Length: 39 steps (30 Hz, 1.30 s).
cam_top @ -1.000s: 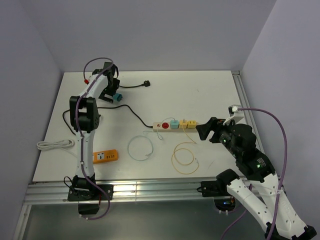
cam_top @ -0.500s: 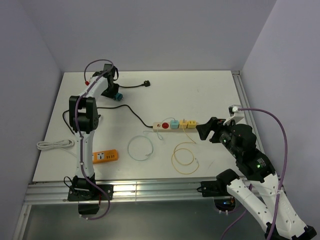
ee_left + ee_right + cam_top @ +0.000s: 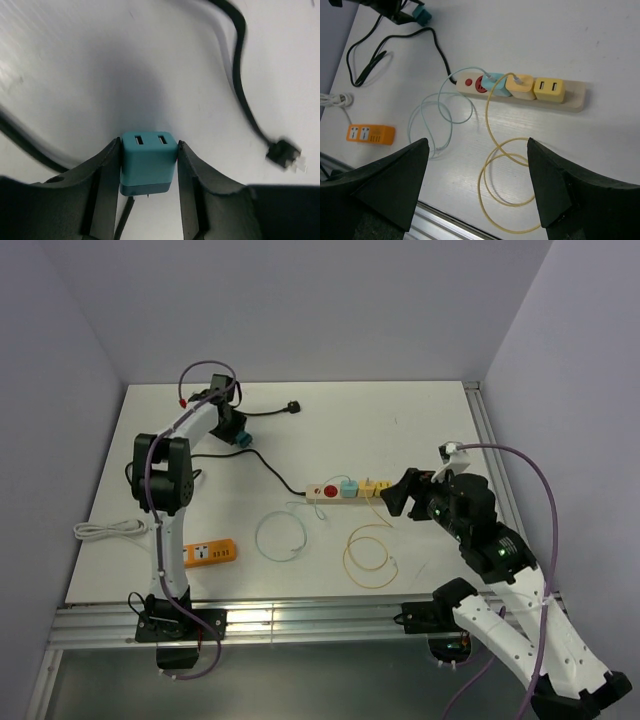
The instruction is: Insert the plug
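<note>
My left gripper (image 3: 236, 430) at the far left of the table is shut on a teal cube plug (image 3: 243, 439). In the left wrist view the gripper (image 3: 148, 143) has both fingers pressed on the sides of the teal plug (image 3: 148, 165), whose two slots face the camera and whose prongs point away from the wrist. The beige power strip (image 3: 322, 490) lies mid-table with a red switch and three plugs in it. My right gripper (image 3: 398, 496) hovers open and empty just right of the strip. The right wrist view shows the strip (image 3: 575, 96) beyond the gripper (image 3: 477, 150).
A black cord runs from the strip to the left, and a loose black plug (image 3: 294, 407) lies at the back. An orange adapter (image 3: 211, 553) and a white cable bundle (image 3: 108, 530) lie front left. Teal (image 3: 280, 536) and yellow (image 3: 368, 558) cable loops lie before the strip.
My left gripper has shifted a little to the right and nearer with the teal plug in it. My right gripper has moved left, closer to the strip's right end.
</note>
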### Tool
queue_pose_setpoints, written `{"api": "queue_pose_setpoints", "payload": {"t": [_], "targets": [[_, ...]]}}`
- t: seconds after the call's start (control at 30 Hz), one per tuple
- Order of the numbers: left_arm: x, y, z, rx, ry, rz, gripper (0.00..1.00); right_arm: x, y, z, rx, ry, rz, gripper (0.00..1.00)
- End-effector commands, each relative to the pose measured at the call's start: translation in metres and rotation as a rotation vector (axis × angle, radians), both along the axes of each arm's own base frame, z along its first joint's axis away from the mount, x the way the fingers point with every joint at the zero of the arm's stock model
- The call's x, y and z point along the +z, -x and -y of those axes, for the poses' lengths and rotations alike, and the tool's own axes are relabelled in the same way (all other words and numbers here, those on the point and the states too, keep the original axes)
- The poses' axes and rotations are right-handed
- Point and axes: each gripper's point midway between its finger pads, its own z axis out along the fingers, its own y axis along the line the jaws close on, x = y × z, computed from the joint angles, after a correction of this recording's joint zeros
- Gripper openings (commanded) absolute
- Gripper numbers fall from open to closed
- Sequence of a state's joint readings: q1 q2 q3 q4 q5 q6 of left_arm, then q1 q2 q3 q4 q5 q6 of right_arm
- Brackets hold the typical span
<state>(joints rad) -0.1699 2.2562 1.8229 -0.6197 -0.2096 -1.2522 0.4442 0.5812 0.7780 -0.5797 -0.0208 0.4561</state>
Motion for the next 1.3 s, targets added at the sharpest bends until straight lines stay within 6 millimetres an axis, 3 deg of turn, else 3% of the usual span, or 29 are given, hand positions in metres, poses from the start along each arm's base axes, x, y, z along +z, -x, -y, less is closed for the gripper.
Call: {"api": "queue_pose_setpoints", "payload": {"t": [0.0, 0.03, 0.1, 0.13, 0.17, 0.2, 0.33, 0.5, 0.53, 0.63, 0.67, 0.77, 1.27], "targets": [[0.092, 0.006, 0.059, -0.256, -0.026, 0.224, 0.0, 0.019, -0.011, -0.021, 0.077, -0.066, 0.059, 0.86], [0.122, 0.012, 0.07, -0.294, -0.022, 0.291, 0.0, 0.018, -0.009, -0.028, 0.121, -0.076, 0.057, 0.87], [0.143, 0.027, 0.109, -0.409, 0.003, 0.379, 0.0, 0.018, -0.015, -0.038, 0.162, -0.084, 0.056, 0.9], [0.176, 0.036, 0.121, -0.445, 0.023, 0.468, 0.0, 0.02, -0.013, -0.045, 0.205, -0.089, 0.061, 0.92], [0.173, 0.049, 0.132, -0.496, 0.03, 0.485, 0.0, 0.025, -0.016, -0.047, 0.21, -0.1, 0.081, 0.93], [0.193, 0.058, 0.158, -0.55, 0.069, 0.56, 0.0, 0.027, -0.019, -0.048, 0.206, -0.103, 0.09, 0.94], [0.234, 0.106, 0.21, -0.686, 0.178, 0.676, 0.0, 0.04, -0.024, -0.046, 0.19, -0.117, 0.173, 0.99], [0.241, 0.159, 0.259, -0.793, 0.278, 0.696, 0.0, 0.045, -0.031, -0.043, 0.155, -0.13, 0.217, 0.98], [0.25, 0.166, 0.264, -0.805, 0.289, 0.72, 0.0, 0.043, -0.032, -0.041, 0.143, -0.128, 0.211, 0.96], [0.249, 0.189, 0.28, -0.843, 0.324, 0.71, 0.0, 0.046, -0.032, -0.042, 0.141, -0.151, 0.231, 0.91], [0.248, 0.198, 0.286, -0.858, 0.337, 0.703, 0.0, 0.055, -0.031, -0.044, 0.152, -0.172, 0.273, 0.9], [0.248, 0.208, 0.295, -0.873, 0.358, 0.694, 0.0, 0.053, -0.031, -0.052, 0.189, -0.193, 0.274, 0.82], [0.268, 0.234, 0.303, -0.891, 0.419, 0.715, 0.0, 0.033, -0.052, -0.062, 0.187, -0.179, 0.221, 0.73]]}}
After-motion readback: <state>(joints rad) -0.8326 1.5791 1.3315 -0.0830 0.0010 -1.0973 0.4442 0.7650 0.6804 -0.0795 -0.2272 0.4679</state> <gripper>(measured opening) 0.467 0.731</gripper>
